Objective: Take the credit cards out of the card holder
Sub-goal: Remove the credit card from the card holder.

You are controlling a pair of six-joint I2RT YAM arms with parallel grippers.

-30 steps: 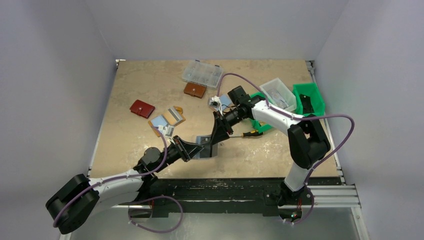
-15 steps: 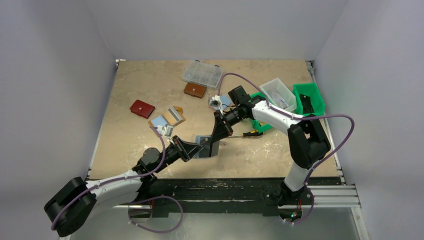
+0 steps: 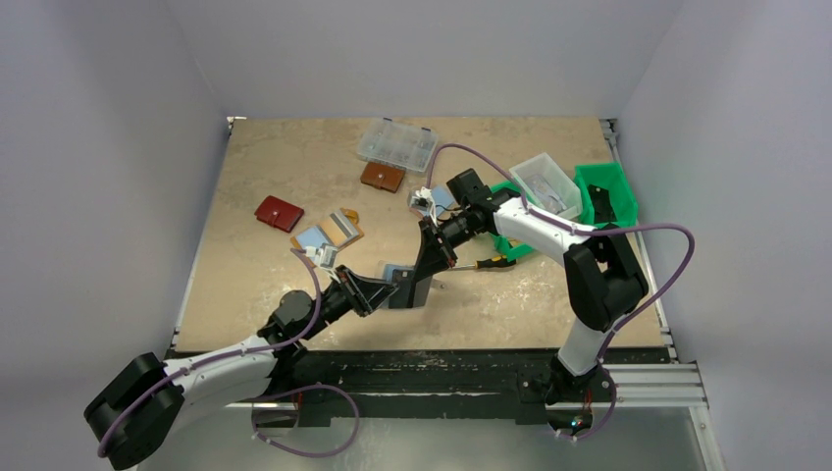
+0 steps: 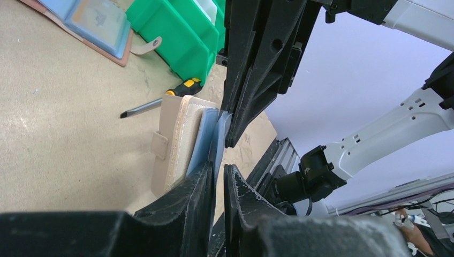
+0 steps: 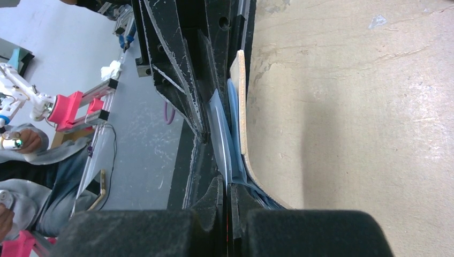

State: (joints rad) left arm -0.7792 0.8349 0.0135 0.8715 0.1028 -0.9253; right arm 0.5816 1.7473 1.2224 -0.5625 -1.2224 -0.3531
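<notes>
- I can read no words, numbers or brand marks in any of my three views.
- The card holder [image 4: 174, 139] shows me only a plain tan outside, blank pale blue sleeves and a dark panel inside.
- The open wallet [image 4: 96, 24] beside the green bin [image 4: 171, 37] has a dark mark on one pocket, too blurred for me to read.

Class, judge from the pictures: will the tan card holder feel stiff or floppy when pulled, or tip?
Probably flexible: the card holder shows a curved cover in the right wrist view. Its blue sleeves look thin, likely floppy. Held upright, it would probably fall flat if released.
</notes>
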